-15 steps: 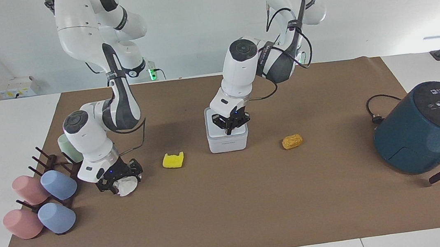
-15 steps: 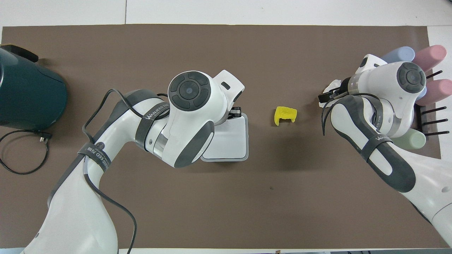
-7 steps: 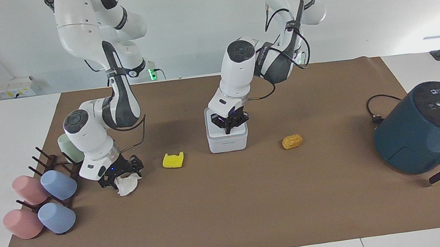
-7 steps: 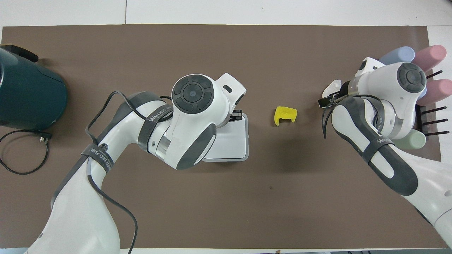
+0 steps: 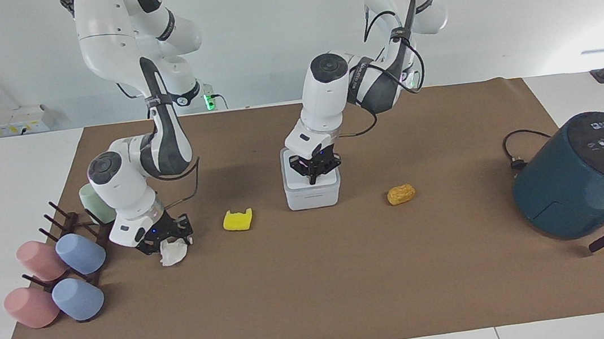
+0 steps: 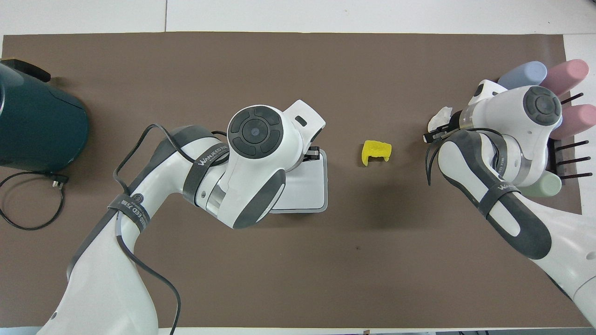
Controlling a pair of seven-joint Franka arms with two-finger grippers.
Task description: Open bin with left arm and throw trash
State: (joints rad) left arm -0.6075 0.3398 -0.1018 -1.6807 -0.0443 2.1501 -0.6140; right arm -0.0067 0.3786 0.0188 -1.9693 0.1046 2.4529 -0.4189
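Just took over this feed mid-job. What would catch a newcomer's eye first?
The left gripper is down on the closed lid of the white bin at mid-table. Toward the right arm's end, the right gripper is closing on a crumpled white tissue beside the pastel cups. A big teal air fryer sits at the left arm's end.

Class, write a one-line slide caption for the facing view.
Left end effector on the closed bin; right end effector closing on the tissue.

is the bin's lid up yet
No, the bin shows its lid flat and shut under the left gripper, which is down at its top.
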